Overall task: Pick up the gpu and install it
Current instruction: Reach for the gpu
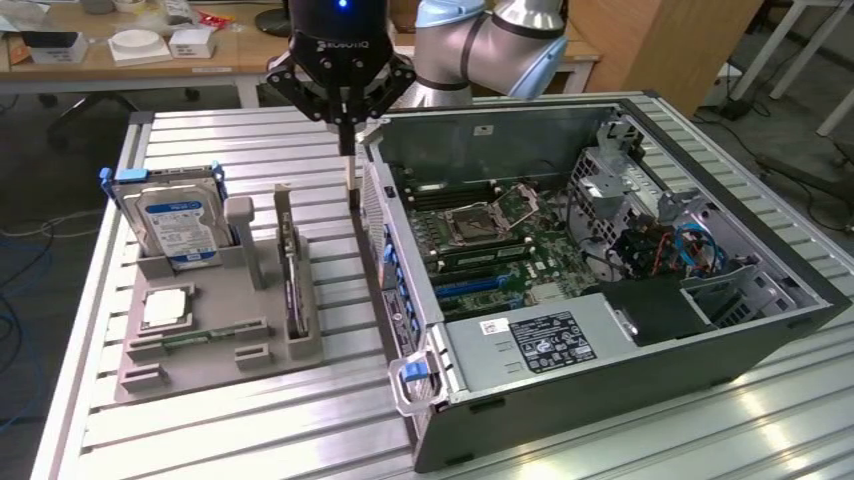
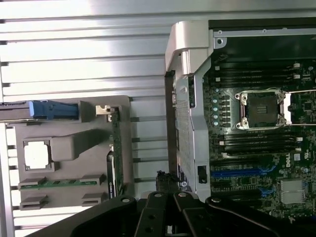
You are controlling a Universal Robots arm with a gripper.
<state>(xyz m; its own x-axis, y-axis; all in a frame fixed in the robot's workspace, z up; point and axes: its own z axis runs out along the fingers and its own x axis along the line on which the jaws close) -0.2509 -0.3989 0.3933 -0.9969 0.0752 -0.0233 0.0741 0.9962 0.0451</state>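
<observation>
The gpu [image 1: 291, 272] [image 2: 116, 148] stands on its long edge in a slot of the grey holder [image 1: 227, 300] [image 2: 74, 143], its narrow metal bracket end uppermost in the exterior view. It sits below the claw [image 1: 348, 145] [image 2: 168, 190] and off to the exterior view's left of it, apart from the fingers and untouched. The claw is clenched on nothing, its fingers pressed together and pointing down. It hangs over the strip of slatted tabletop [image 1: 200, 140] [image 2: 74, 49] between the holder and the open computer case [image 1: 400, 250] [image 2: 190, 89], close to the case's near wall. Farther from the claw than the gpu, on the same holder, the hard drive [image 1: 174, 225] stands upright in its blue carrier [image 1: 134, 175] [image 2: 52, 109]. A square processor chip [image 1: 167, 308] [image 2: 37, 154] lies flat in its own recess, and a narrow green memory stick [image 1: 200, 338] [image 2: 59, 183] stands on its long edge in its slot. On the claw's other side, inside the case, the motherboard [image 1: 514, 255] [image 2: 256, 163] lies exposed, with its processor socket [image 1: 481, 218] [image 2: 261, 108] and blue expansion slots [image 1: 467, 285] [image 2: 237, 173].
</observation>
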